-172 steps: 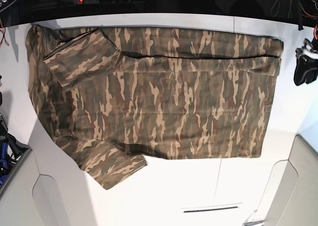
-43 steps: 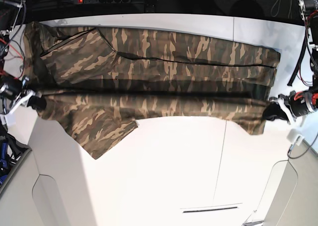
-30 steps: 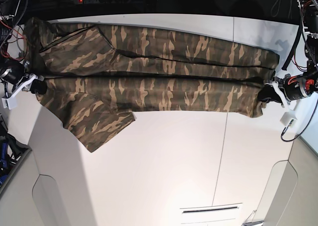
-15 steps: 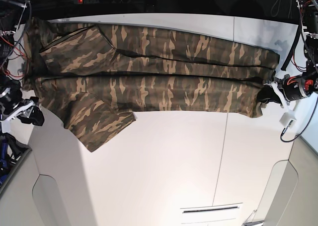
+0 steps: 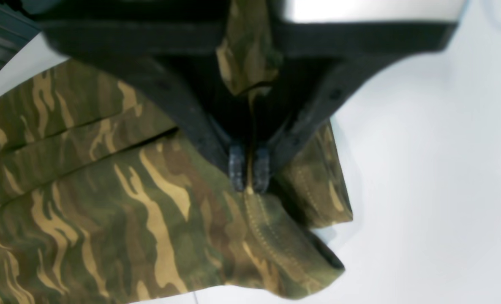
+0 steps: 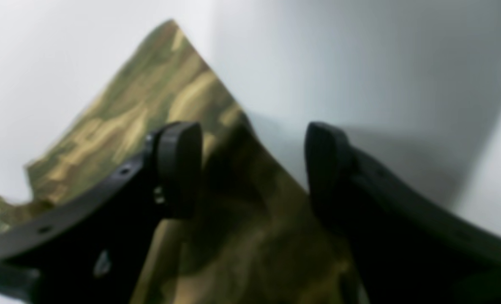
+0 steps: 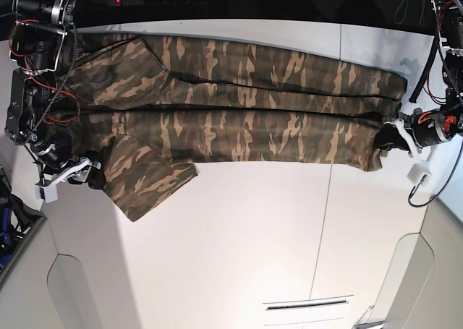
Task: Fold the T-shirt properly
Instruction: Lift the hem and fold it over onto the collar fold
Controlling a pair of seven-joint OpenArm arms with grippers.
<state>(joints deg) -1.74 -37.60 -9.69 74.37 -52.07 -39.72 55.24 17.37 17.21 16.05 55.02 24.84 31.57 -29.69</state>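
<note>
T-shirt lies lengthwise between arms; left gripper jaws clenched on hem, right gripper jaws released above the sleeve

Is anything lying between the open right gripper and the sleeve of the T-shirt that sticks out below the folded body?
Nothing visible does. The right gripper hangs with its jaws apart directly over the T-shirt, at the edge of the loose sleeve; only bare white table lies beside it. The left gripper is clamped on the hem at the other end.
</note>
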